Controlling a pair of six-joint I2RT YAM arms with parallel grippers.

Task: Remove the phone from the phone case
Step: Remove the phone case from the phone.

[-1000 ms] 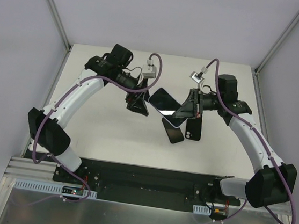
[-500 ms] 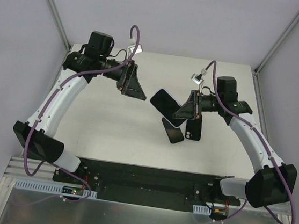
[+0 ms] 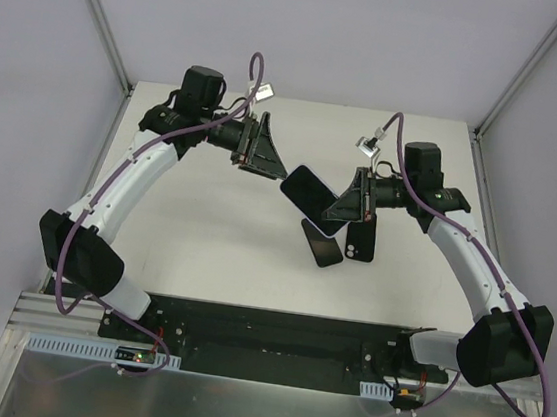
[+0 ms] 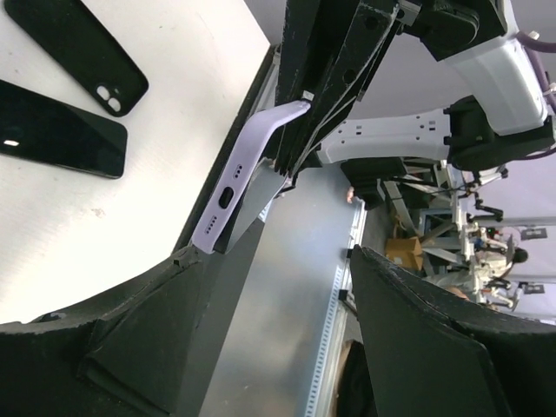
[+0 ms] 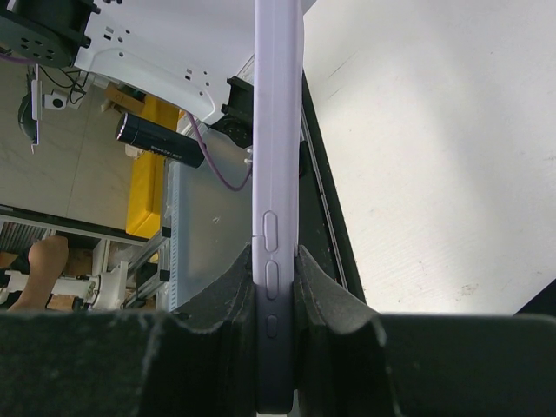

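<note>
Above the table (image 3: 204, 245), right end effector (image 3: 340, 209) clamped on lilac phone (image 3: 306, 186), left end effector (image 3: 273, 166) spread apart, level beside it

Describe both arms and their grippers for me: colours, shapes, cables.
The left arm and right arm have white link shells with bulky black joint housings. A purple cable runs along each, looping free near the wrist. The left gripper and right gripper are black, with broad wedge-shaped fingers. No markings are readable.
</note>
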